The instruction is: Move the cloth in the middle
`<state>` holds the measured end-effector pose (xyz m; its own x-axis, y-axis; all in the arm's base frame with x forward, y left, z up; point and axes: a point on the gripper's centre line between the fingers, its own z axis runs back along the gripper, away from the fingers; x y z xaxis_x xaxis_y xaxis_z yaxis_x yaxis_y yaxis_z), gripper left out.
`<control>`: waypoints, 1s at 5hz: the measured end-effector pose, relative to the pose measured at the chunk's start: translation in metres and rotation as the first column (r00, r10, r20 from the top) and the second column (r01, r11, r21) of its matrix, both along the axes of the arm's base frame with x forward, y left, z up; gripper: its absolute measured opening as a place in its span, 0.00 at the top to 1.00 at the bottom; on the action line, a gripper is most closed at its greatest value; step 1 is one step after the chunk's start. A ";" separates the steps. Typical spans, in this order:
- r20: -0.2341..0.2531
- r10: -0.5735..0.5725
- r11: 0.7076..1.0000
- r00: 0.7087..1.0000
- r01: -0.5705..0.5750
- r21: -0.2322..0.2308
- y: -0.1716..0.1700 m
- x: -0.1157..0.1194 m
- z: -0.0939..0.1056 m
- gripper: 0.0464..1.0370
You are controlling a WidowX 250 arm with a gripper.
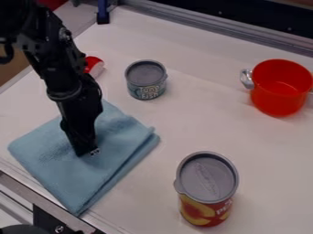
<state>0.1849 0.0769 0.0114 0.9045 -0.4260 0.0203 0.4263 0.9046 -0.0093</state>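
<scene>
Partly hidden cloth, obscured by end effector

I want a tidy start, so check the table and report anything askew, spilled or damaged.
The folded cloth looks slightly untidy: its layers don't line up along one side, and one corner reaches the edge of the table. I see no spill or damage; the short can, tall can and red pot stand upright.

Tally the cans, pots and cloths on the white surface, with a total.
Cans: 2, a squat can and a tall can
Pots: 1, red pot
Cloths: 1, blue cloth
Total: 4, leaving out a partly hidden red-and-white thing, kind unclear
</scene>
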 end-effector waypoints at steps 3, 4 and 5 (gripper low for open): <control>0.051 -0.104 0.994 0.993 0.102 0.031 -0.026 0.001 0.002 0.99; 0.052 -0.133 0.990 0.990 0.131 0.049 -0.026 0.012 0.002 0.99; 0.067 -0.125 0.991 0.990 0.122 0.050 -0.028 0.021 0.005 0.99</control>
